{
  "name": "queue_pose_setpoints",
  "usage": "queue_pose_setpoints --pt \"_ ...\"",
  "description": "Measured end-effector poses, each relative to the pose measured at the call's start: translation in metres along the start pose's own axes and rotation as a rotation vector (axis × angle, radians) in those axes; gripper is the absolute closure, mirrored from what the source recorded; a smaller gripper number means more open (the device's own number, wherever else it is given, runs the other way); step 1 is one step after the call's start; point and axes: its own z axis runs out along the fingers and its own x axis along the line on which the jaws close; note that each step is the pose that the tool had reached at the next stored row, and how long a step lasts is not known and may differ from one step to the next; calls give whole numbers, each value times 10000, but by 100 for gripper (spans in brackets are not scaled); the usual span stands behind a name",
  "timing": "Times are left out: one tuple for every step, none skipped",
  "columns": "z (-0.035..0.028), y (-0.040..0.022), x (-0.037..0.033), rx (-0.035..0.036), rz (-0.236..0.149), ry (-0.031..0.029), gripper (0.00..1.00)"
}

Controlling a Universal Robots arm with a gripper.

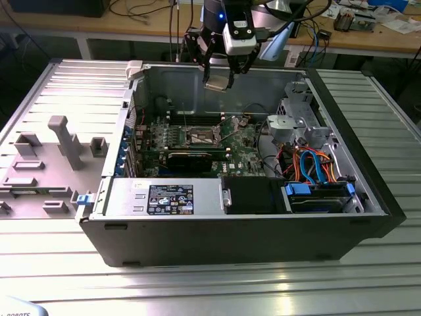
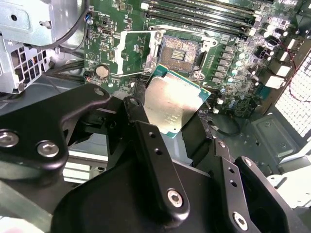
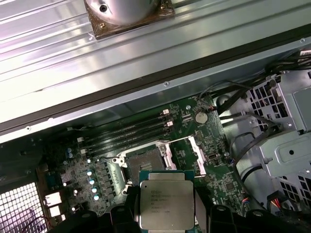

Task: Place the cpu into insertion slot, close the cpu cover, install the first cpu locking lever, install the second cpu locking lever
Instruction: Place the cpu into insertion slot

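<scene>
Well, the cpu (image 3: 166, 204) is up in the air, pinched by two opposite edges between the black fingers of the end effector (image 1: 220, 74), its silvery top showing in the first wrist view. From where I stand it hangs above the open computer case (image 1: 230, 232), well apart from the green board (image 3: 214, 141) beneath it. The insertion slot (image 3: 145, 162) sits bare, with its dark centre exposed. The cpu cover (image 3: 196, 154) looks swung back to one side of it, so nothing is seated or closed yet.

The worry I'd have is the landing. In the second wrist view the chip's edges don't look square with the socket rim, though the camera angle may account for part of that. If it comes down skewed or off-centre, a corner could catch the metal rim and rock the chip onto the contacts (those look fine and easily bent). A chip turned the wrong way round would not drop in at all, and pressing on it would do damage.

The grip is the other thing. Only thin edges are held, so a small slip could tilt the chip or drop it onto the board. The fingers also reach past the chip's sides, and they might knock the raised cover or the rim on the way down. The memory slots (image 3: 126, 131) lie just beside the socket, so there's little room to wander.
</scene>
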Motion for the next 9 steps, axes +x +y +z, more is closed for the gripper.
queue_pose_setpoints --pt "0 0 0 -3 118 -11 46" --pt "0 0 1 -4 209 -19 46" --pt "0 0 0 -6 322 -29 46" --pt "0 -1 1 -7 433 -39 46" --pt "1 -1 1 -9 580 -52 46" --pt "1 -1 1 -11 689 -61 46" --pt "2 -1 1 -13 798 -72 46" --pt "3 -1 1 -16 909 -82 46" --pt "5 -1 1 -19 1017 -91 46"
